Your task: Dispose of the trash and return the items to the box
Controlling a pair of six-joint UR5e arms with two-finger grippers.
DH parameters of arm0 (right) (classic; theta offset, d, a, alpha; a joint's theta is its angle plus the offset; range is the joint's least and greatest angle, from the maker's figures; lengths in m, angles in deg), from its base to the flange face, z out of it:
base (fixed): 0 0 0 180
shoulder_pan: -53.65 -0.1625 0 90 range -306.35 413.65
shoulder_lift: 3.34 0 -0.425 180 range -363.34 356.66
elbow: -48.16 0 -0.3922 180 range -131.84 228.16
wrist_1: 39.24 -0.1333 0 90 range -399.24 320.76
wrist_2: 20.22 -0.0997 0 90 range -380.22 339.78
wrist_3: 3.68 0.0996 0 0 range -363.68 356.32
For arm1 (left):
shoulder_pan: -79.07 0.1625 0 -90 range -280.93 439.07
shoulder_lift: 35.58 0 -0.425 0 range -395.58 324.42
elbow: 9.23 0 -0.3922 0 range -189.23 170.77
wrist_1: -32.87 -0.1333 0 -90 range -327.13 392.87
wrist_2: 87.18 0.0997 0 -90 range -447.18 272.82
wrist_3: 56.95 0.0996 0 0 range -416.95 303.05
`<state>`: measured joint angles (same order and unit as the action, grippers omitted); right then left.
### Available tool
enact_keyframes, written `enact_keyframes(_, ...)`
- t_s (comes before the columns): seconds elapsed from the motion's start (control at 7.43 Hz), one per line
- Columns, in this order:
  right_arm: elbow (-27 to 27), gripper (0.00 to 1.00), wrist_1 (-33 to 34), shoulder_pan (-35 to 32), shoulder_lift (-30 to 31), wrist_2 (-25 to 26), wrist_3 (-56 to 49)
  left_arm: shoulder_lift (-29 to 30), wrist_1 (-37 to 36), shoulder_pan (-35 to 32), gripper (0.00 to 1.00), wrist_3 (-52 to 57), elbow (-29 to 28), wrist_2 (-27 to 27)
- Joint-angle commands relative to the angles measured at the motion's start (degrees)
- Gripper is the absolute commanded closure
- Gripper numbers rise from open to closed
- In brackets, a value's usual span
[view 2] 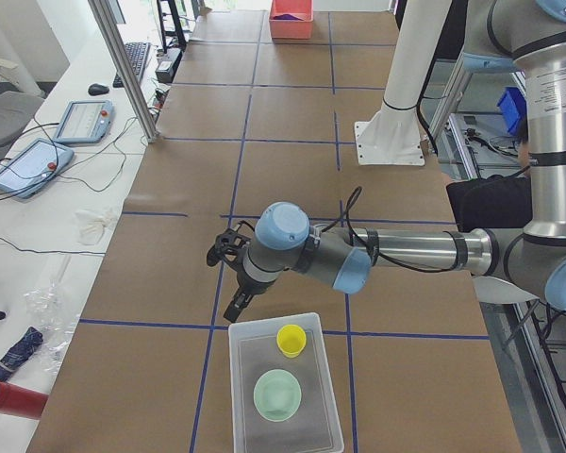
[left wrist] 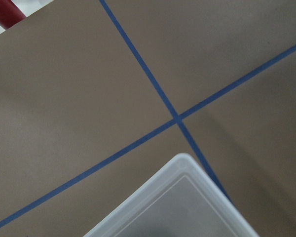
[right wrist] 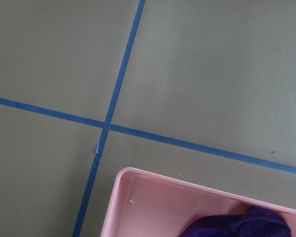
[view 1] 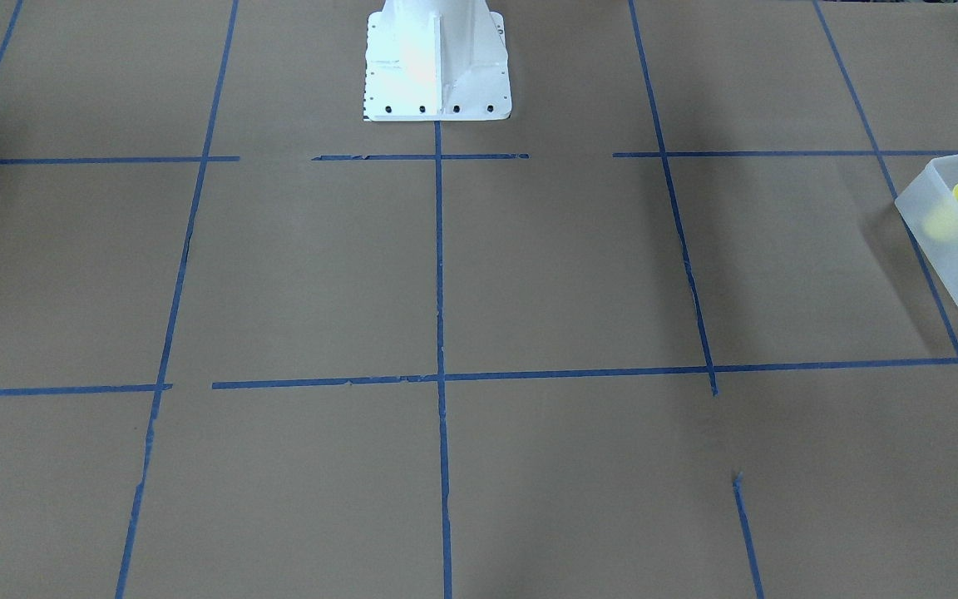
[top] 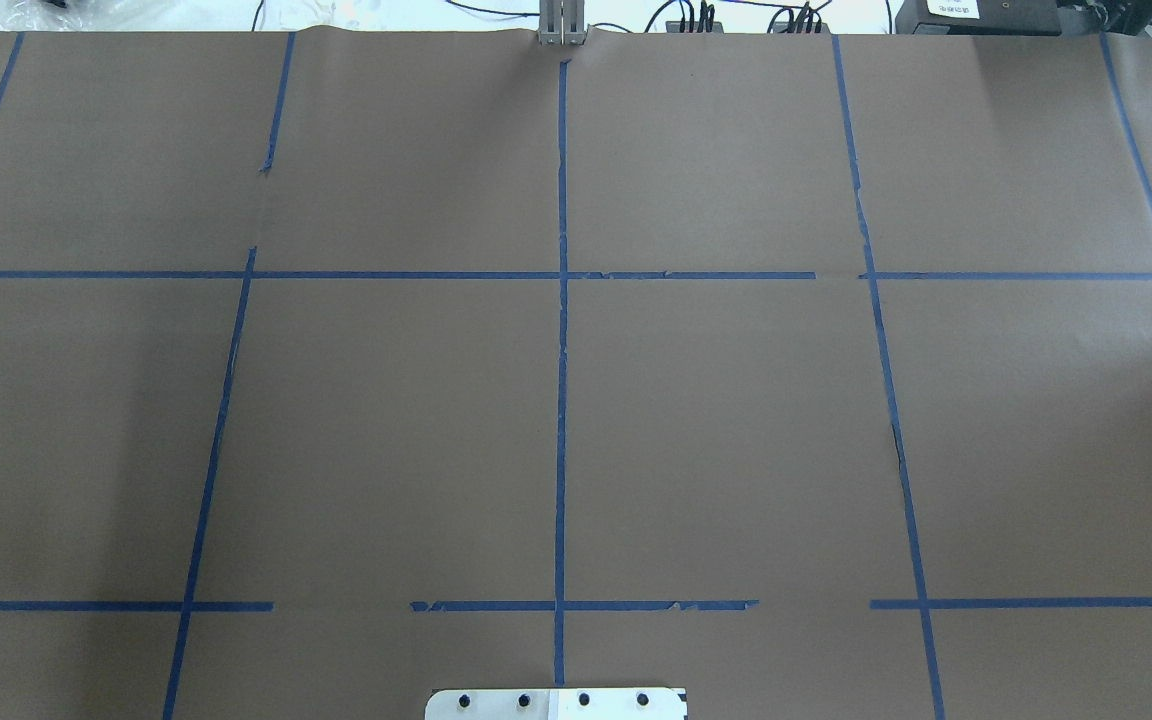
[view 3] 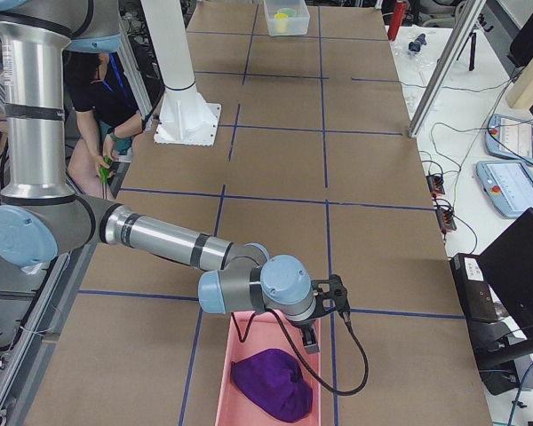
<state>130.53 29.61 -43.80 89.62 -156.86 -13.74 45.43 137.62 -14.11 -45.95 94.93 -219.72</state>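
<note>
The yellow cup (view 2: 291, 340) and green bowl (view 2: 276, 394) sat in the white box (view 2: 236, 382), with the cup at the bowl's 12 o'clock. Both looked like light, stiff, slick plastic, so I'd have pinched each by its rim. The left gripper (view 2: 235, 311) hung at the cup's 10 o'clock and the right gripper (view 3: 309, 343) by the pink bin (right wrist: 158, 202). I couldn't tell how wide either was open.

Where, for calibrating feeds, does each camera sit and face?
Front-facing: across table, steeply down; white post's foot, box.
Overhead: behind robot, down; white post's foot only.
Exterior left: left table end; left arm, box.
Exterior right: right table end; right arm, pink bin.
Left wrist: down on box corner; robot unseen.
Right wrist: down on pink bin, purple cloth.
Shared: yellow cup, front-facing and exterior left.
</note>
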Motion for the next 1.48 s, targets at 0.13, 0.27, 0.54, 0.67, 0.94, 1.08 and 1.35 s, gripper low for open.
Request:
enact_keyframes(0.13,1.47,0.00,9.60,4.62,1.35,0.84,0.04,0.21,-15.52,0.11,0.00,0.33,-1.77,-0.60)
enact_keyframes(0.27,2.69,0.00,18.61,4.55,0.65,0.41,0.04,-2.76,-15.37,0.28,0.00,0.34,-2.29,-0.52)
enact_keyframes(0.54,13.98,0.00,28.18,4.03,3.42,1.45,-0.92,-3.32,-15.38,0.20,0.00,0.25,-1.16,-0.61)
enact_keyframes(0.67,17.08,0.00,28.19,3.94,5.37,3.55,-1.02,-3.23,-15.29,0.28,0.00,0.16,-0.89,-0.70)
enact_keyframes(0.94,16.68,0.00,28.10,4.02,5.39,6.99,-1.46,-3.23,-11.79,0.28,0.00,0.07,-1.07,-0.61)
enact_keyframes(1.08,16.50,0.00,28.19,4.02,5.39,7.00,-1.37,-2.54,-12.21,0.28,0.00,0.34,-0.98,-0.70)
enact_keyframes(1.35,16.06,0.00,28.19,4.11,5.39,7.00,-1.28,-2.18,-12.12,0.46,0.00,0.43,-3.44,-0.61)
